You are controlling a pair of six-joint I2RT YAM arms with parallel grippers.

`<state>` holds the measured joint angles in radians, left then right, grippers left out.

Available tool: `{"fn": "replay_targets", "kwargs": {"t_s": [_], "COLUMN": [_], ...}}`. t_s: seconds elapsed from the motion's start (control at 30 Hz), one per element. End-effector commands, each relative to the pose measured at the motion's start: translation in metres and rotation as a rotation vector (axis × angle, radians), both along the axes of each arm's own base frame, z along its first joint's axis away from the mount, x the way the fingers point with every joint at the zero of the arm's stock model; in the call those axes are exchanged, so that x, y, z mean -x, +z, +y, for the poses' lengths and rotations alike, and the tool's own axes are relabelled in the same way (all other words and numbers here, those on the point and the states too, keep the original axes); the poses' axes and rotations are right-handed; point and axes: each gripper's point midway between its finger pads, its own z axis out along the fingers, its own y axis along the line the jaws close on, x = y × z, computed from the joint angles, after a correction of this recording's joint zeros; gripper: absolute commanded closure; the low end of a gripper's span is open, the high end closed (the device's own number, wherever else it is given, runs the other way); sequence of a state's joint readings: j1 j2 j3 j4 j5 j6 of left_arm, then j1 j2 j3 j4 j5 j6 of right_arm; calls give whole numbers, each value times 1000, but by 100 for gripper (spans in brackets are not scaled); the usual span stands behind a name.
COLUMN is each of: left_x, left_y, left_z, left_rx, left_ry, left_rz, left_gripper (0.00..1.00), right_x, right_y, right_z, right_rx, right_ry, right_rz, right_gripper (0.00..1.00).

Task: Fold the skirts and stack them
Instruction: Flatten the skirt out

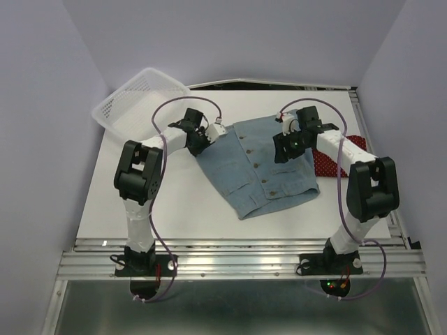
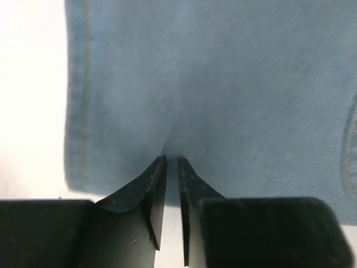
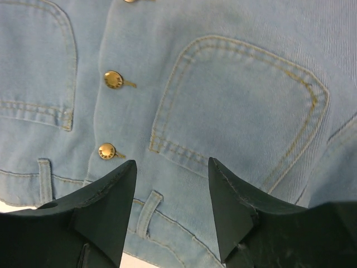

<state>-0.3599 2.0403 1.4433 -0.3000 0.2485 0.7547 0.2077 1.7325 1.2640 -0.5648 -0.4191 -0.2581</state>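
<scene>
The light blue denim skirt (image 1: pixel 262 171) lies spread flat mid-table, its row of metal buttons (image 3: pixel 114 80) facing up. My left gripper (image 1: pixel 203 144) is at its left hem edge. In the left wrist view its jaws (image 2: pixel 172 159) stand almost together, just above the denim (image 2: pixel 223 84), not gripping it yet. My right gripper (image 1: pixel 285 150) hovers over the skirt's right side. In the right wrist view it (image 3: pixel 172 163) is open above the waistband and a pocket (image 3: pixel 240 106), holding nothing. The dark red dotted skirt (image 1: pixel 325 162) peeks out from under the right arm.
A white mesh basket (image 1: pixel 136 101) leans tilted at the back left corner, just behind the left gripper. The white table (image 1: pixel 167 202) ends at a metal rail along the near edge. Grey walls close in on both sides.
</scene>
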Motion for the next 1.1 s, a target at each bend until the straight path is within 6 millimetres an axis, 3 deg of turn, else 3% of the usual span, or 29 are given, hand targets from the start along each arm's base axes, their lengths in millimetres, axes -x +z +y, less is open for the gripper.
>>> {"fn": "replay_targets", "kwargs": {"t_s": [0.0,0.03,0.07,0.13,0.17,0.23,0.27,0.33,0.4,0.43,0.47,0.53,0.57,0.6,0.7,0.73,0.87,0.9,0.97,1.0,1.03,1.07], "left_x": [41,53,78,102,126,150,171,191,215,227,227,228,219,215,193,181,139,129,110,104,96,93], "left_y": [-18,-17,-32,-37,-40,-42,-41,-37,-20,-2,14,39,62,71,95,95,99,93,83,78,74,60], "left_z": [51,58,70,79,87,92,98,98,88,84,67,54,40,35,17,12,1,7,9,13,16,22], "left_rx": [-207,-228,-264,-284,-292,-287,-291,-270,-193,-153,-64,9,73,101,180,206,286,268,262,250,247,213], "left_ry": [-14,-32,-37,-49,-61,-76,-86,-119,-201,-243,-292,-350,-371,-359,-345,-293,-138,-89,-29,15,43,77], "left_rz": [67,78,133,170,212,252,282,313,353,362,341,296,233,219,169,165,104,93,72,76,61,81], "left_gripper": [77,77,78,80,80,82,82,82,81,80,78,73,73,71,69,68,64,64,64,64,64,64], "right_x": [-11,-13,-13,-12,-13,-14,-15,-14,-22,-24,-28,-54,-59,-78,-97,-108,-124,-124,-120,-112,-108,-104], "right_y": [4,5,4,-2,-3,-13,-18,-37,-49,-69,-75,-73,-86,-74,-69,-50,-9,10,26,23,37,37], "right_z": [-10,-11,-13,-13,-16,-19,-21,-18,-8,-4,5,24,31,52,84,102,113,112,108,102,94,88], "right_rx": [61,70,77,105,120,167,181,220,265,284,288,267,269,243,200,158,102,88,90,104,121,142], "right_ry": [-83,-90,-98,-103,-112,-127,-132,-106,-80,-72,-55,-28,-5,39,107,134,110,98,84,76,55,44], "right_rz": [7,6,14,31,32,48,50,77,74,103,97,31,39,-31,-99,-149,-224,-253,-275,-261,-287,-284], "right_gripper": [41,41,41,41,41,41,41,40,40,40,40,40,39,39,37,36,35,35,34,34,35,36]}}
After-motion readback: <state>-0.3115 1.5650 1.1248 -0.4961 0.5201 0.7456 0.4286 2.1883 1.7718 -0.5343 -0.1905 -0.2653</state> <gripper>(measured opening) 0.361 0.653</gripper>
